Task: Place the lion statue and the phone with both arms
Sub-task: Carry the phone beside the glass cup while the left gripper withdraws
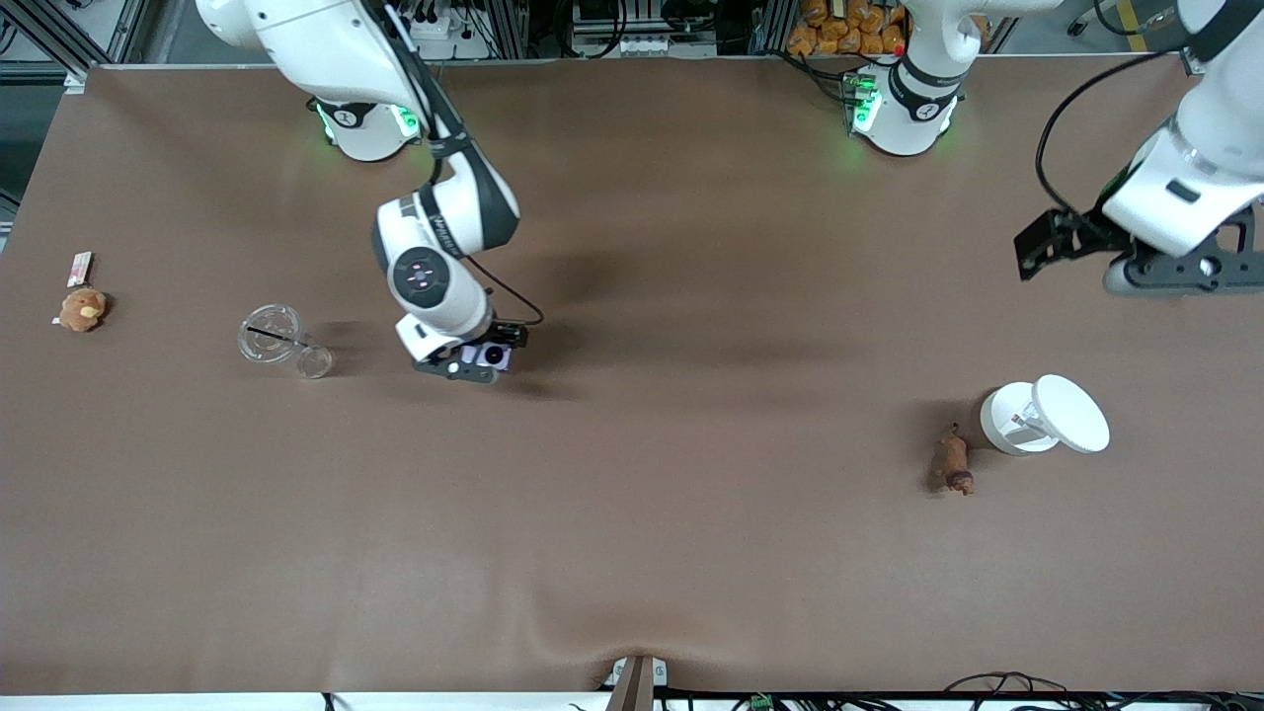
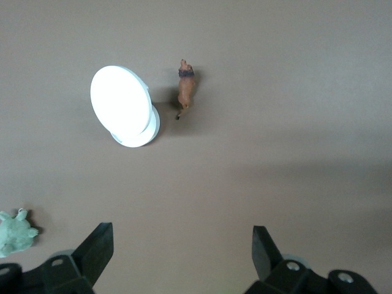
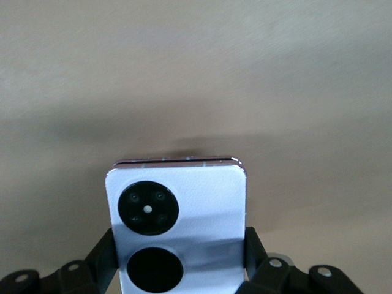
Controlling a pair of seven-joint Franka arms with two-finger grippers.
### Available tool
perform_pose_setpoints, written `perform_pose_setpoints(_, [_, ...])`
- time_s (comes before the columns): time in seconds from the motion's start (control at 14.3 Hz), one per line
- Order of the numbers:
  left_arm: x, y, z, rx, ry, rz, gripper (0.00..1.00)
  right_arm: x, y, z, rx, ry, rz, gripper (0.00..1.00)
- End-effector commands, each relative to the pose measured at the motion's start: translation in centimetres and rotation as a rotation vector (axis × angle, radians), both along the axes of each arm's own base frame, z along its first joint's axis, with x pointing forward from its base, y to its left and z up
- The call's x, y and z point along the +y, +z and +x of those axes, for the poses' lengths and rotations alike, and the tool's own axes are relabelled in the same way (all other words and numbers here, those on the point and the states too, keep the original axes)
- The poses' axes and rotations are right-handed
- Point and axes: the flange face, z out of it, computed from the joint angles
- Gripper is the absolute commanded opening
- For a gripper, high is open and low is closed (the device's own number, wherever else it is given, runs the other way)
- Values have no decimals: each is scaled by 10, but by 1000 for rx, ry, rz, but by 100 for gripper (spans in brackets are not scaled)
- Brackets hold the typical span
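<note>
The phone [image 1: 487, 355] is a pale-lilac square with two black circles on its face. It sits low at the brown table between the fingers of my right gripper [image 1: 478, 361]. In the right wrist view the phone [image 3: 177, 196] fills the space between the jaws, and the right gripper [image 3: 180, 250] is shut on its two sides. The lion statue [image 1: 954, 462], a small brown figurine, lies on the table toward the left arm's end. My left gripper [image 1: 1180, 269] hangs high over bare table there. The left wrist view shows the left gripper [image 2: 182, 245] open and empty, well apart from the lion statue [image 2: 186, 90].
A white round dish with a tilted lid [image 1: 1045, 417] stands beside the lion. One clear glass cup is close to the right gripper. An orange-brown plush [image 1: 83, 309] and a small packet [image 1: 79, 268] lie at the right arm's end. A green plush [image 2: 13, 233] shows at the left wrist view's edge.
</note>
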Motion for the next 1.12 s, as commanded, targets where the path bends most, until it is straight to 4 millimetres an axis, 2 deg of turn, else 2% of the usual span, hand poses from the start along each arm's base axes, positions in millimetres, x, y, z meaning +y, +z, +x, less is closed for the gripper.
perform_pose_setpoints(0.0, [6, 5, -10, 27, -30, -17, 100, -52, 3, -5, 9, 38, 17, 0])
perform_pose_setpoints(0.21, [4, 3, -15, 70, -32, -27, 100, -94, 1, 3, 19, 64, 35, 0])
perform_pose_setpoints(0.35, [6, 5, -20, 101, -34, -21, 100, -108, -3, 6, 23, 73, 40, 0])
perform_pose_setpoints(0.56, [19, 13, -25, 130, -51, -21, 100, -145, -10, 10, 24, 100, 53, 0])
perform_pose_setpoints(0.7, [27, 15, -26, 131, -37, -21, 100, -153, -21, 6, -14, 112, 50, 0])
perform_pose_setpoints(0.91, [26, 22, -25, 117, -30, -24, 100, -152, -28, 4, -20, 114, 45, 0])
perform_pose_setpoints(0.98, [25, 21, -26, 119, -30, -25, 100, -152, -30, 4, -17, 110, 45, 30])
perform_pose_setpoints(1.05, [25, 22, -27, 124, -30, -27, 100, -152, -35, 4, -11, 100, 42, 99])
